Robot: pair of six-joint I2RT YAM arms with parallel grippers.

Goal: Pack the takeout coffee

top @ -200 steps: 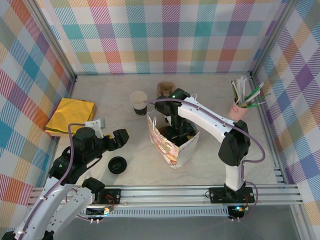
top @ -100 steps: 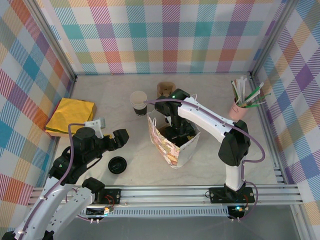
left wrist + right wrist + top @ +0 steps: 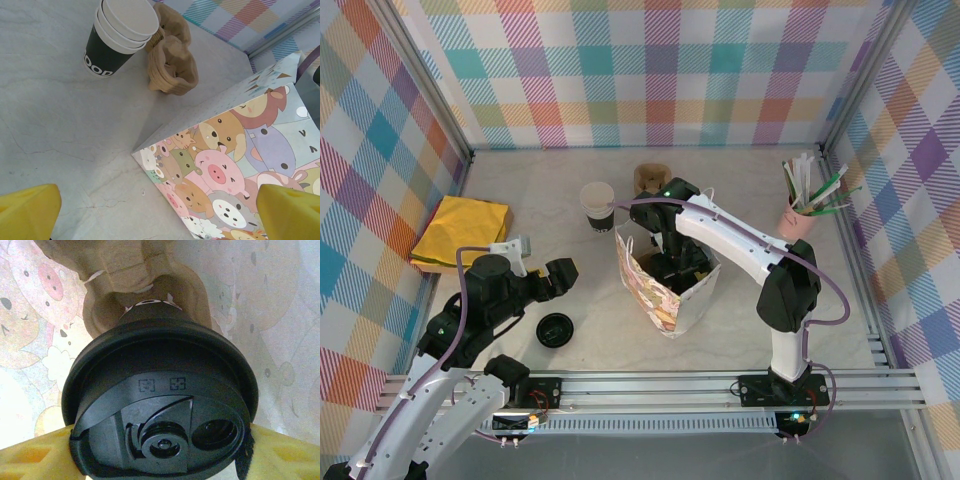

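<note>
The takeout coffee fills the right wrist view, black lid up, its base seated in a brown pulp holder inside the animal-print paper bag. My right gripper reaches down into the bag, and its yellow fingers press the lid's rim from both sides. In the top view the right gripper hides the cup within the bag's mouth. My left gripper hovers open and empty to the left of the bag, its yellow fingertips spread wide.
A stack of open white cups and brown pulp holders stand behind the bag. A loose black lid lies near the left arm. Yellow napkins sit far left, a pink cup of stirrers at right.
</note>
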